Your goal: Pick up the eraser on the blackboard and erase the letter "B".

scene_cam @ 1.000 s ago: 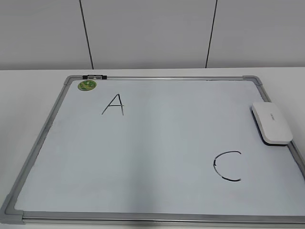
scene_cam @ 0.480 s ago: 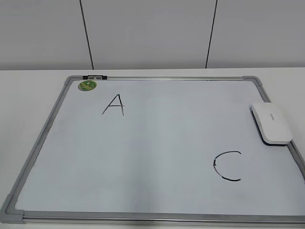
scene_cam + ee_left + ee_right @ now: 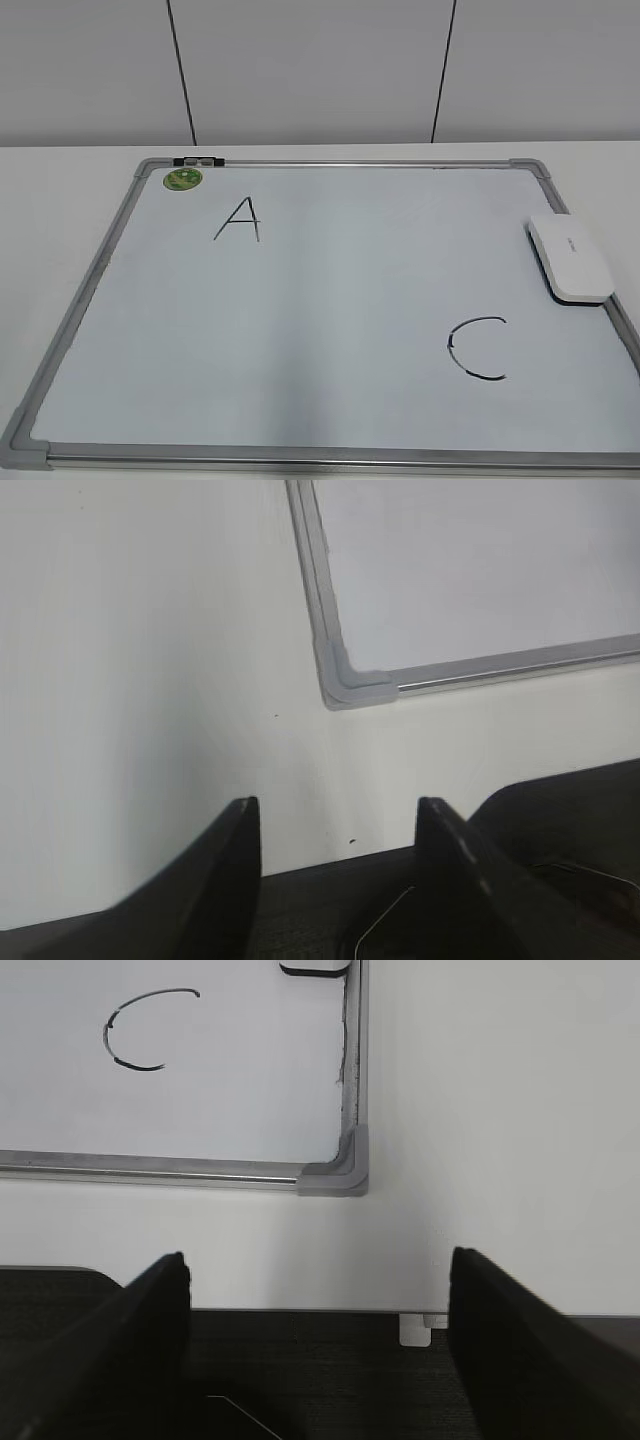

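Observation:
The blackboard [image 3: 330, 300], a white board in a silver frame with a green sticker [image 3: 183, 179], lies flat on the table. The white eraser [image 3: 569, 257] rests on its right edge; its dark underside shows at the top of the right wrist view [image 3: 315, 968]. No letter "B" shows on the board, only a black "A" [image 3: 239, 219] and a larger "C" [image 3: 478, 347]. My left gripper [image 3: 338, 815] is open and empty, over the table near the board's front left corner [image 3: 350, 688]. My right gripper [image 3: 318, 1265] is open and empty, near the front right corner [image 3: 340, 1175].
White table [image 3: 60, 200] surrounds the board, with a grey panelled wall [image 3: 320, 70] behind. The table's front edge and a dark floor show under both grippers. A small white tab [image 3: 415, 1328] sticks out below the table edge in the right wrist view.
The eraser and the board stay in place in the exterior view. Neither arm shows there.

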Motion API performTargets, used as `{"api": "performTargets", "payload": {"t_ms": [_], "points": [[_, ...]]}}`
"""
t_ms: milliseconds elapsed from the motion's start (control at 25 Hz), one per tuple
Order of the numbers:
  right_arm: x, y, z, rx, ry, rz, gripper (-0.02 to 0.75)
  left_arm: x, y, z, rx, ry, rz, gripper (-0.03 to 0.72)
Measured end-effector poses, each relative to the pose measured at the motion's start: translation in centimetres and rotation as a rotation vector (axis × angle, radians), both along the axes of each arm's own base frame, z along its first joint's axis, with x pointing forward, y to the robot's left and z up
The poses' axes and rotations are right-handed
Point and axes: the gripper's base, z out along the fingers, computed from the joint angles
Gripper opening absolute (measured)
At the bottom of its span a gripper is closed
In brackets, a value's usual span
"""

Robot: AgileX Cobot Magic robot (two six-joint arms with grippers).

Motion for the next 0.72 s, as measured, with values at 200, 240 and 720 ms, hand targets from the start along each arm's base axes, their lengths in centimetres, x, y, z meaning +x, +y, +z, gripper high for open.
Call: {"api": "performTargets", "payload": {"t_ms": [200,240,720], "points": [[0.3,0.0,-0.3,-0.002,-0.004,-0.001,0.592,0.5,0.3,-0.5,0.028,-0.029,0.013,0.369],[0.4,0.0,-0.4,-0.002,-0.012,-0.001,0.592,0.5,0.3,-0.6,0.034,-0.031,0.015,0.369],[1.2,-0.1,-0.8,-0.007,-0.069,-0.004,0.593,0.7,0.4,-0.7,0.050,-0.042,0.020,0.531]]}}
